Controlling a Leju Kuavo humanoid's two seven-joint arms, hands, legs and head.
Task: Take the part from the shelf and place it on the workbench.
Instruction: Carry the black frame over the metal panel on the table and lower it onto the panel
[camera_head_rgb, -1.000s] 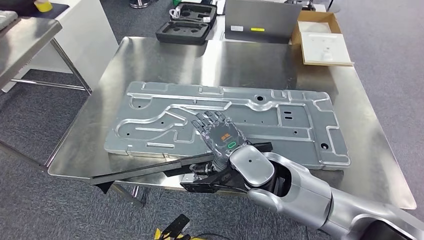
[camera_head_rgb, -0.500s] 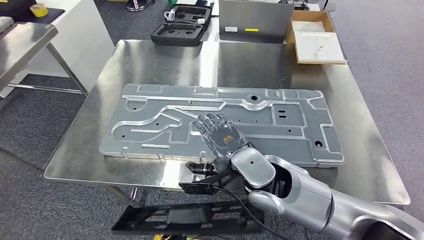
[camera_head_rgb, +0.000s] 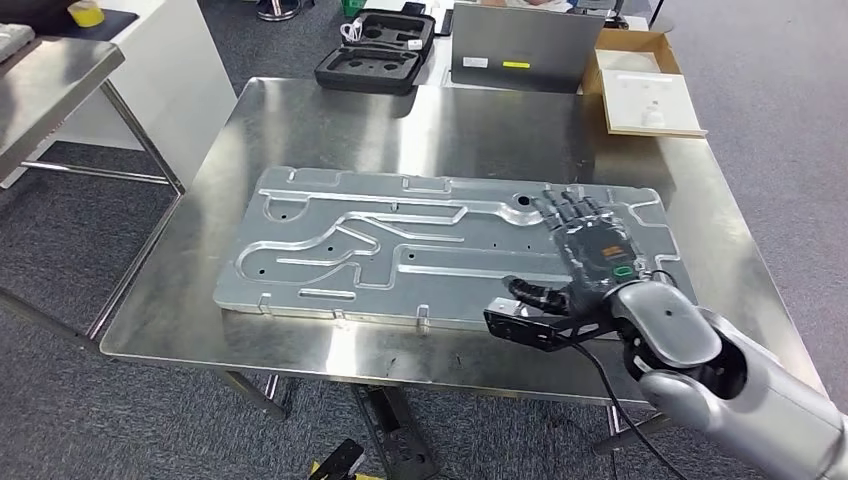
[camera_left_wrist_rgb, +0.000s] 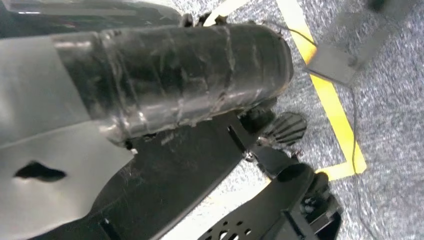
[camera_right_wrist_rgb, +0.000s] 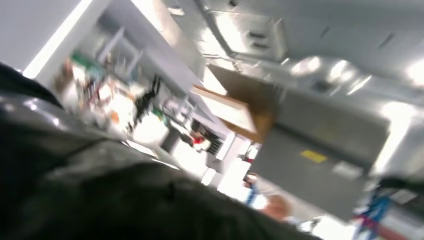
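Part (camera_head_rgb: 400, 250) flat on worktop (camera_head_rgb: 330, 120), near its front edge — placement looks done. Right hand (camera_head_rgb: 590, 255) now shifted from part's middle to its right end, fingers spread, gripping nothing — likely a final nudge or release.

Right arm out, hand flat and holding nothing.

Your right arm (camera_head_rgb: 740, 385) comes in from about five o'clock in the head view, silver forearm angled up toward eleven o'clock. Your right hand (camera_head_rgb: 590, 258) lies palm down, back of the hand facing you, with the dark fingers (camera_head_rgb: 566, 208) stretched straight toward twelve o'clock and slightly apart. The thumb (camera_head_rgb: 530, 292) sticks out toward nine o'clock, apart from the other fingers. Nothing sits in its grasp. The right wrist view is badly blurred, so you can't read the finger pose from it.
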